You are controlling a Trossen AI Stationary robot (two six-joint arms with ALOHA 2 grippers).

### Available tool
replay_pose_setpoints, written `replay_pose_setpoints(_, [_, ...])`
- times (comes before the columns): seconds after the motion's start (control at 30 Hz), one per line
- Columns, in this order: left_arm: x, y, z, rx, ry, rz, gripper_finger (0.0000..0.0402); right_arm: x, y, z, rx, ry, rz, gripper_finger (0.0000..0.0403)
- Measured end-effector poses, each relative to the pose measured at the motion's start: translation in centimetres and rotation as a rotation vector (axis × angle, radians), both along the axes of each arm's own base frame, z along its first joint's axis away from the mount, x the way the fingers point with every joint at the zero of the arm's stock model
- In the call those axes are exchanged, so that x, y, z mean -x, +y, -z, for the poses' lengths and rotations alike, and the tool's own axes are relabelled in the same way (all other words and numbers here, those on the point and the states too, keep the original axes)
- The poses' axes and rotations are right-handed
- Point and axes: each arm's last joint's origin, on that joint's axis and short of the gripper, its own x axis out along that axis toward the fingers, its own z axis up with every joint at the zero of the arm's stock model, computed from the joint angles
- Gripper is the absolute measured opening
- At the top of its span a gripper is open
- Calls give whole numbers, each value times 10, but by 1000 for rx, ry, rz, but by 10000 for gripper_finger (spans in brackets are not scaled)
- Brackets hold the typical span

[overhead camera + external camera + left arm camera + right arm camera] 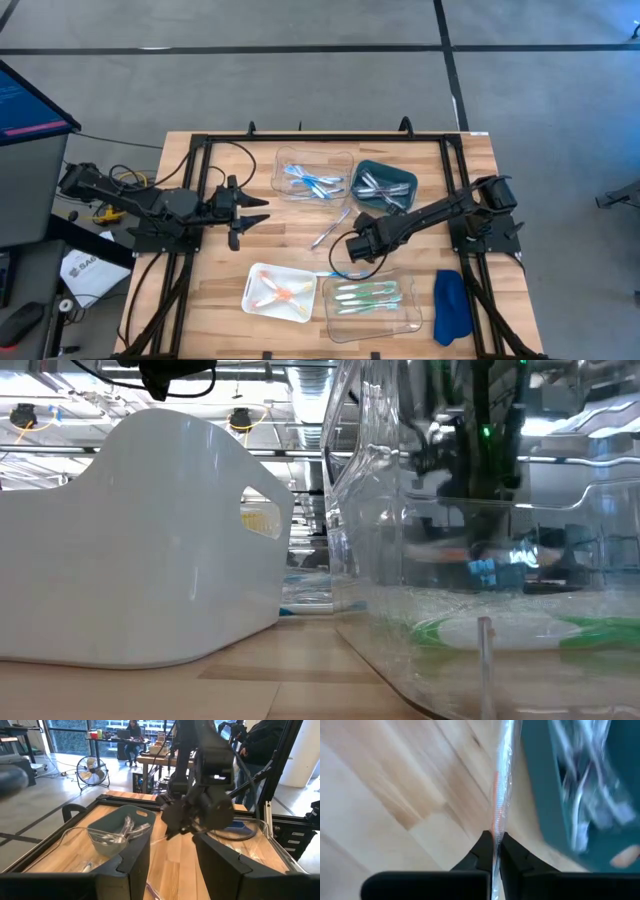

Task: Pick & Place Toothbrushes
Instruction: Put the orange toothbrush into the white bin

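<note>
Right wrist view: right gripper (494, 839) clenched on one wrapped toothbrush (498, 795), orange-pink inside clear film, lifted over the bare wood beside the teal tray (580, 795). High view: that gripper (352, 243) sits mid-table, between the four trays. Green toothbrushes (366, 296) lie in the clear tray (412, 318) at the near edge. Left gripper (252, 212) waits by the left edge, jaws released.
</note>
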Motion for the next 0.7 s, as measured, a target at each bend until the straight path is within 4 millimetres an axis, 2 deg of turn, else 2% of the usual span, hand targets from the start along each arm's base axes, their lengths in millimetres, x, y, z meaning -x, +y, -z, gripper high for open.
replay_pose_setpoints(0.33, [0,0,0,-19,3,-6,153,-29,12,-47,8,-80,-259,2])
replay_pose_setpoints(0.5, [0,0,0,-17,2,-7,153,-47,20,-79,-47,-222,-311,1])
replay_pose_setpoints(0.7, [0,0,0,-19,2,-15,153,-62,46,-114,-132,-442,-410,1])
